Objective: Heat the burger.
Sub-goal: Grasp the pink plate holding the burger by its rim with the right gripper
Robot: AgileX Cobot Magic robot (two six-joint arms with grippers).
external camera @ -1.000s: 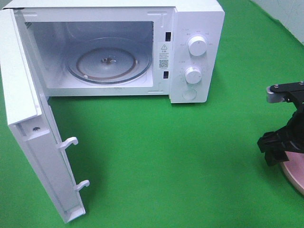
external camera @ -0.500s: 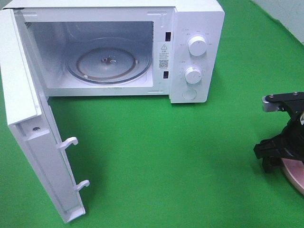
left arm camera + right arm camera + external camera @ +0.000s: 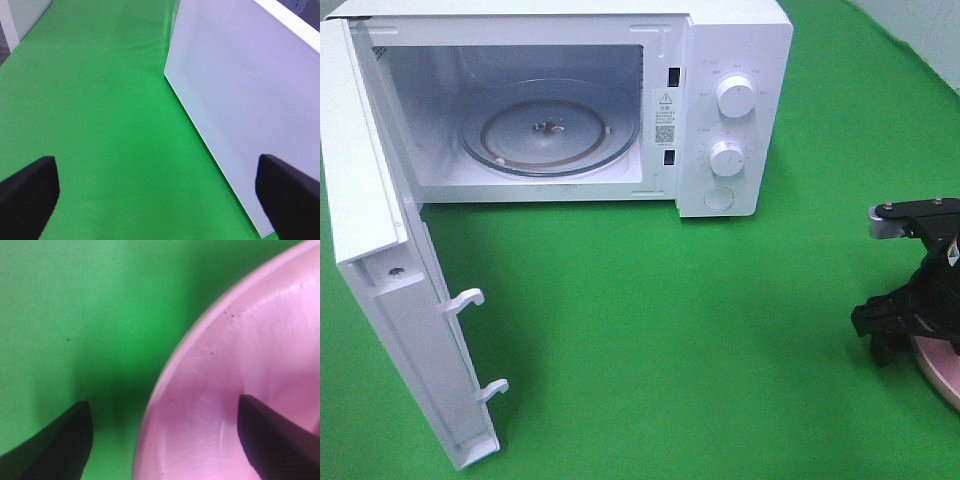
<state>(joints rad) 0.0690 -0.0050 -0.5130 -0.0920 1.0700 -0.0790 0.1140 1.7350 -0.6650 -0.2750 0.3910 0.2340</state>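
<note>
The burger is out of view in every frame. At the right edge of the exterior view my right gripper hangs low over the rim of a round pink plate. The right wrist view shows the right gripper open and straddling the plate rim, one finger over the plate's inside and the other over the green cloth. Whether a finger touches the plate I cannot tell. My left gripper is open and empty above the cloth, beside the outer face of the microwave door.
A white microwave stands at the back with its door swung open toward the front left. Its glass turntable lies bare inside. Green cloth covers the table.
My right gripper has dropped lower and shifted slightly left at the plate's rim. The left gripper and the microwave have not moved.
</note>
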